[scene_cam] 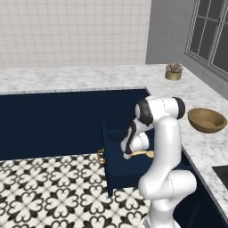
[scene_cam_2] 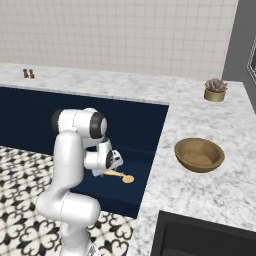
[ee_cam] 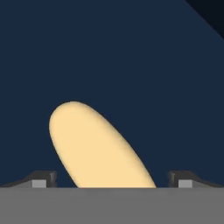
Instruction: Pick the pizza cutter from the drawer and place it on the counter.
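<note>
My gripper (ee_cam: pixel 112 181) is spread wide down in the open drawer (scene_cam_2: pixel 132 192), its 2 tips either side of the cutter (ee_cam: pixel 98 148), which lies on the drawer floor below the counter (scene_cam_2: pixel 200 125).

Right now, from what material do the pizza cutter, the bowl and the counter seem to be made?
Pizza cutter: probably wood or plastic; flat, matte tan-yellow, no grain or metal shine visible.
Bowl: apparently wood; brown with darker streaks, dull finish.
Counter: looks like polished marble; white with grey veining.
All is rendered, so these are only impressions.
</note>
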